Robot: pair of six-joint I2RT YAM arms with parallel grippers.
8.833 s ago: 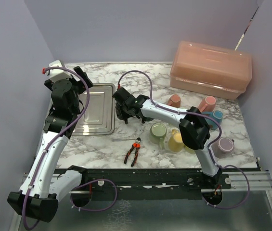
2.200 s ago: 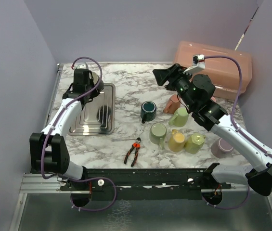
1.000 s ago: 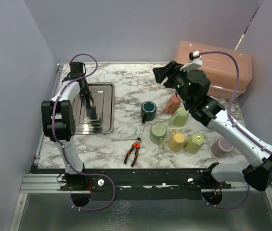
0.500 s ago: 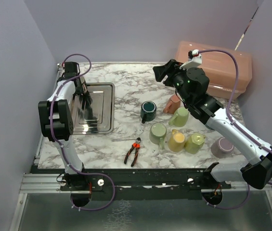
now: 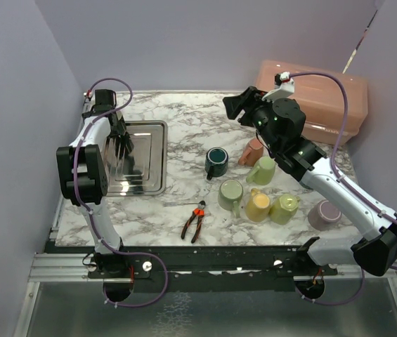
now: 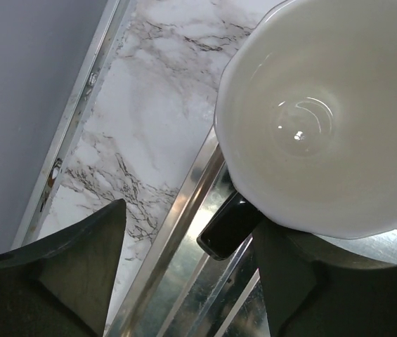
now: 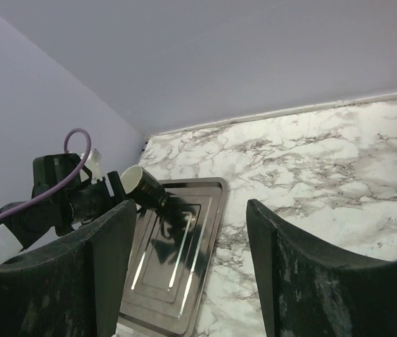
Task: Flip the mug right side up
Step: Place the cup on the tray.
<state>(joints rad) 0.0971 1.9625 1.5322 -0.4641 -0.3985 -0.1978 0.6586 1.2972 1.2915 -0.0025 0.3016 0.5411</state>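
Observation:
A black mug with a white inside (image 6: pixel 324 112) is tipped on its side over the left edge of the metal tray (image 6: pixel 177 302), its mouth facing my left wrist camera. It also shows in the right wrist view (image 7: pixel 142 188), mouth pointing up and left. My left gripper (image 6: pixel 187 221) has its fingers wide apart; the mug's wall rests against the right finger (image 6: pixel 296 281) and its black handle sits between the fingers. In the top view the left gripper (image 5: pixel 119 139) hides the mug. My right gripper (image 5: pixel 233 105) is open, empty and raised above the table's back middle.
Several mugs cluster right of centre: a dark teal one upright (image 5: pixel 217 161), a pink one upside down (image 5: pixel 254 149), green and yellow ones (image 5: pixel 257 204), a purple one (image 5: pixel 323 214). Red-handled pliers (image 5: pixel 194 221) lie near the front. A pink lidded box (image 5: pixel 324 98) stands at the back right.
The left wrist has moved well down and across over the tray's left edge with the mug against it. The right arm has risen a long way and moved across.

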